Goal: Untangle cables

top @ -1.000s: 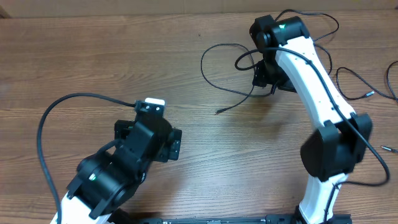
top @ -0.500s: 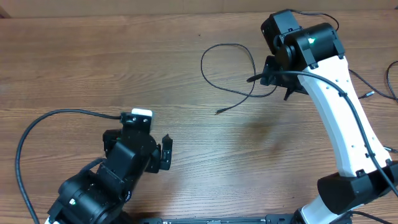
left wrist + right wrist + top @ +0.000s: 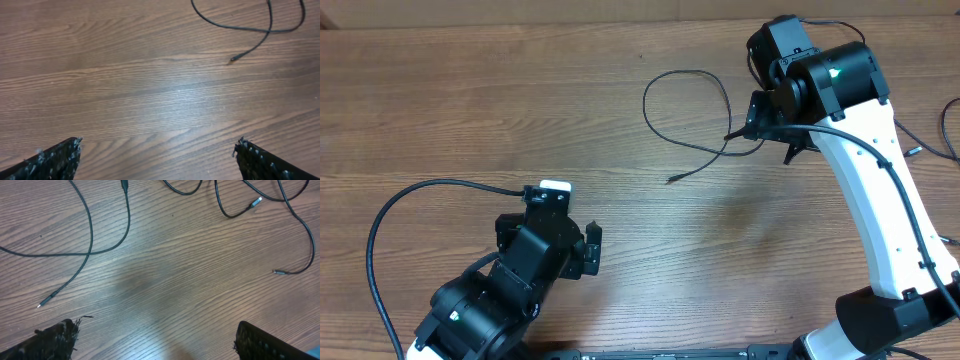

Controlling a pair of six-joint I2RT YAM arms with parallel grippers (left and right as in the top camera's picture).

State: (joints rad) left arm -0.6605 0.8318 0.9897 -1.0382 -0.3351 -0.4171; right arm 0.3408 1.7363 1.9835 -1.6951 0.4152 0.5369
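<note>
**Overhead and two wrist views of a brown wood-grain tabletop (image 3: 500,90).**

- **Left arm.** The black left arm (image 3: 510,290) sits at the near left of the table. A thick black supply cable (image 3: 450,181) arcs away from it to the left. The left gripper (image 3: 159,145) hangs above bare wood, with its dark speckled fingers (image 3: 55,160) spread wide and nothing between them.
- **Right arm.** The white right arm with black joints (image 3: 880,200) reaches to the far right of the table. The right gripper (image 3: 155,330) is likewise spread wide and empty, and its dark fingers (image 3: 255,340) show only at the lower corners of the wrist view.
- **Looped cable.** A thin black looped cable (image 3: 645,103) lies flat on the wood at the far centre, well apart from the left gripper. Its small plug tip (image 3: 670,180) points toward the near left. Its other end runs under the right wrist in the overhead view, and whether it touches the gripper there cannot be told.
- **Strands below the right gripper.** In the right wrist view, two thin black strands (image 3: 91,230) cross below the gripper.
- **Further cables.** Further thin black cables lie toward the right edge. One has a silvery plug tip (image 3: 256,202), and another ends in a small plug (image 3: 277,272).
</note>
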